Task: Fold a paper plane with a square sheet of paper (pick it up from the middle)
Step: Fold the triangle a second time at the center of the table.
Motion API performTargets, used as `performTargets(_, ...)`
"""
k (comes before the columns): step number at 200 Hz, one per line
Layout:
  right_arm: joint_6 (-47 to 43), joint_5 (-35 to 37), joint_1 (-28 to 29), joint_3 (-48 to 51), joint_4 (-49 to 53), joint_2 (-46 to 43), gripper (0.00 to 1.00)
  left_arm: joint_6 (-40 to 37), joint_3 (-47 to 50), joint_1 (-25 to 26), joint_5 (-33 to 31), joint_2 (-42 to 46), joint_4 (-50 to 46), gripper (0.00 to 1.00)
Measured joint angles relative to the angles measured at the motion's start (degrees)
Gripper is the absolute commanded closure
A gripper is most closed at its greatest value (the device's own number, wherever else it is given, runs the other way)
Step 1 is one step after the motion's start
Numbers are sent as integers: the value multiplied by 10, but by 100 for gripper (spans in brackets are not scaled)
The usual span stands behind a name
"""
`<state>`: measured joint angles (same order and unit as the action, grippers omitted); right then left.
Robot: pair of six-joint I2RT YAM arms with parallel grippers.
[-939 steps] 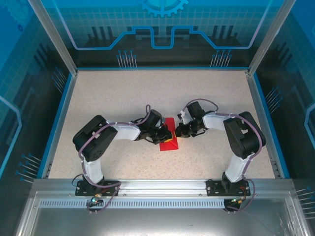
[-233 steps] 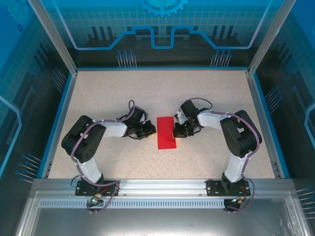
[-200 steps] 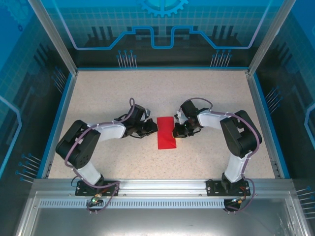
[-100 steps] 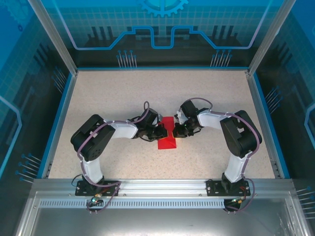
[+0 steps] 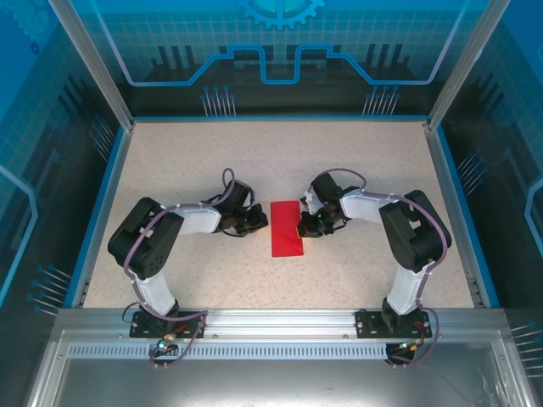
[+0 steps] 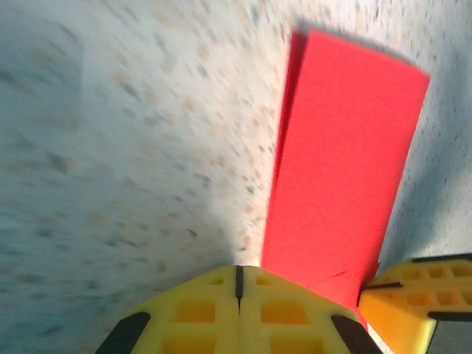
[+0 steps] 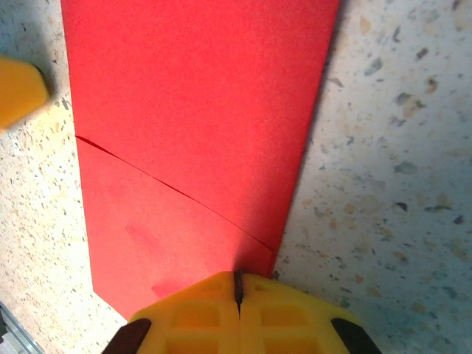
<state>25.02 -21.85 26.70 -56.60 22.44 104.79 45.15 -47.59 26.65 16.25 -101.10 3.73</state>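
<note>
Speckled table, square sheet of paper folded narrow between left gripper, right gripper; both closed

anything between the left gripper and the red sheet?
Nothing visible. A strip of bare table separates the shut left gripper from the left edge of the square sheet of paper. The right gripper, also shut, sits at its opposite edge.

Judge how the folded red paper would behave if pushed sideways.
Probably floppy and light: the folded red paper looks thin and lies flat on the speckled table. It would likely slide rather than tip. Its diagonal fold edge shows a shadow line, so the layers may spring open.
</note>
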Motion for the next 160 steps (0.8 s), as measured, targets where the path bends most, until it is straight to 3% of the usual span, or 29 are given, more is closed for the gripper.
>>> performTargets(31,0,-1,0,0,0,0,97,-5,2,12,16,34,11,97)
performTargets(77,0,-2,0,0,-1,0,97,-3,-13,77,44,13,39,100)
performTargets(160,-6,-26,0,43,-44,-37,91,3,-33,79,36,-44,14,100)
